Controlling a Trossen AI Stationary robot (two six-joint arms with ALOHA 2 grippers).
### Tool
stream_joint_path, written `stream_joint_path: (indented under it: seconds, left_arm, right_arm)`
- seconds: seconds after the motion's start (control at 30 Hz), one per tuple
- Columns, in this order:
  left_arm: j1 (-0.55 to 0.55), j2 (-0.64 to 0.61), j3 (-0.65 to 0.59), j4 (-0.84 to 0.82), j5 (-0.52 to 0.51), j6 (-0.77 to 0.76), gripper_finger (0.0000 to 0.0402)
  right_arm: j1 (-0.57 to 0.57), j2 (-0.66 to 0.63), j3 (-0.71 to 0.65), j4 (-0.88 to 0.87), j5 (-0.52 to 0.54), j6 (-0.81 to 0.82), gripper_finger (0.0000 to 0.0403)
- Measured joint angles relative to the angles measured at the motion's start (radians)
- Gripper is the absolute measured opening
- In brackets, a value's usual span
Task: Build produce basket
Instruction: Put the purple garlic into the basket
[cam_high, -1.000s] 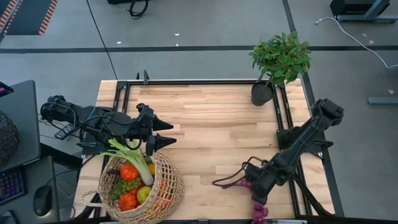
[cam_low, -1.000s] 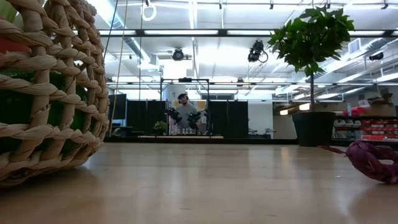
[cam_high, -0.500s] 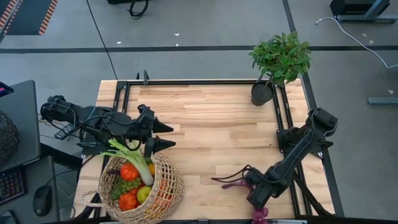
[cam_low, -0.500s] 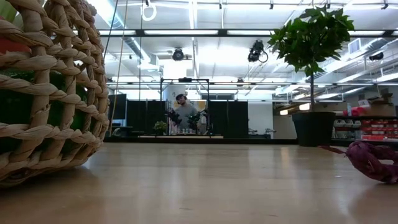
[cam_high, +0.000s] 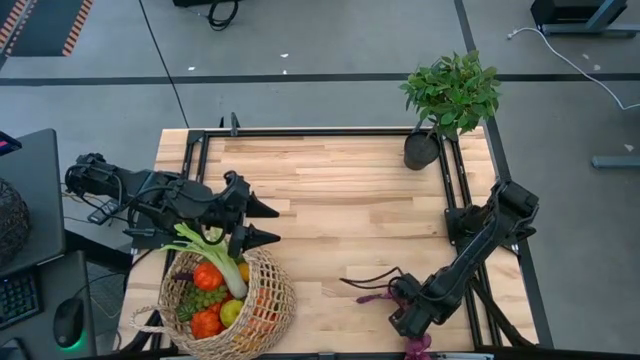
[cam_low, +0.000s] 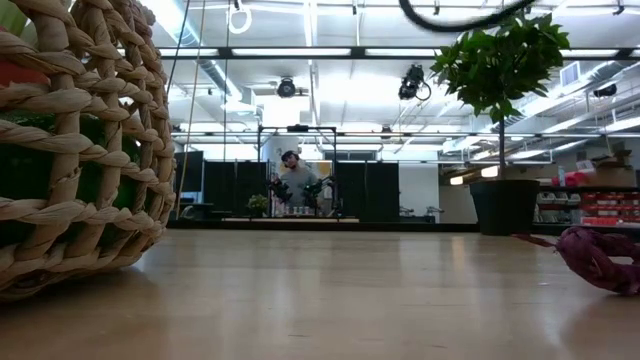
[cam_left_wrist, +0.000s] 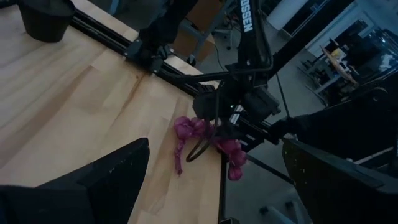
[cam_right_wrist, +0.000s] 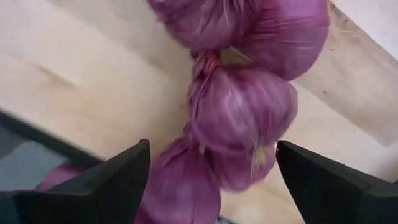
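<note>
The tan woven basket (cam_high: 276, 300) (cam_low: 80, 150) stands at the table's near left. It holds a leek (cam_high: 218, 258), tomatoes, green grapes and other produce. My left gripper (cam_high: 278, 224) (cam_left_wrist: 215, 142) hovers open just beyond the basket's far rim, pointing toward the table's right. A purple string of bulbs (cam_right_wrist: 242, 112) (cam_left_wrist: 185, 134) (cam_low: 598, 258) lies at the near right, with one end over the table's near edge (cam_high: 416, 347). My right gripper (cam_high: 408, 318) (cam_right_wrist: 212, 149) points down over it, open. Its fingers stand either side of the bulbs without touching.
A potted plant (cam_high: 450, 95) stands at the far right corner. Black frame rails (cam_high: 452, 190) run along the table's right and far sides. Bare wood (cam_high: 340, 210) lies between the arms. A person (cam_low: 297, 178) shows far off in the room behind.
My right gripper has sunk toward the purple bulbs, shifted a little toward the table's near edge, and its wrist has rolled. One of its cables has dropped into the top of the low view. The bulbs and basket have stayed put.
</note>
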Motion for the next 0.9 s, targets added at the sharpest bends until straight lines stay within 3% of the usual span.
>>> stream_joint_path:
  seconds: [0.5,0.9]
  left_arm:
    - [0.004,0.0,0.0,0.003,-0.001,0.002,0.0375]
    - [0.038,0.0,0.0,0.013,-0.008,0.002,0.0375]
  right_arm:
    - [-0.024,0.149,0.0,0.033,-0.004,-0.007,0.0311]
    - [-0.059,0.088,0.0,-0.01,0.056,-0.082,0.0194]
